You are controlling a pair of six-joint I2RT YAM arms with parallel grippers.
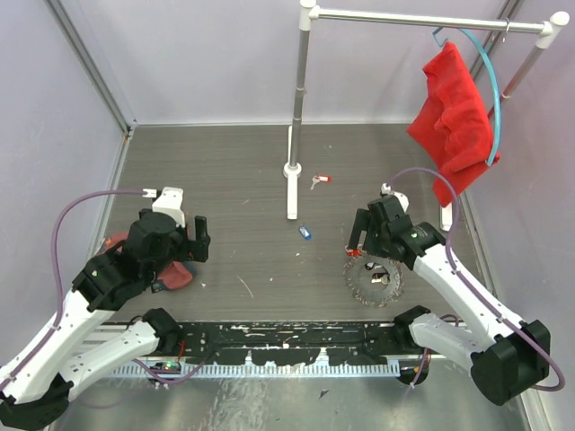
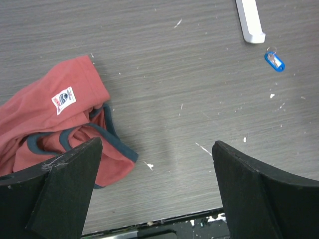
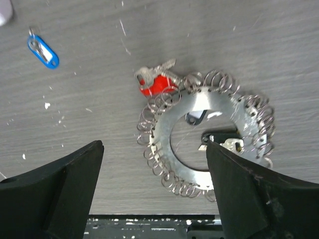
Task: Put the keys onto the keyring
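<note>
Two claws: both spread, holding nothing.
Right claw (image 3: 152, 167): hangs above the keyring (image 3: 209, 107), seemingly placed to work at its rim.
Keyring: flat on the worktop (image 1: 225, 180); red key (image 3: 155, 83) touches its coils, whether threaded I cannot tell.
Blue key (image 3: 43, 51): loose, well apart.
Left claw (image 2: 157, 149): over red cloth (image 2: 60, 124), idle.

The keyring (image 3: 227, 107) lies flat, a red-headed key (image 3: 157, 83) touching its rim, a blue-tagged key (image 3: 43, 51) well apart.

The right tool (image 3: 153, 159) hides the lower right rim of the keyring (image 3: 224, 107)
</note>
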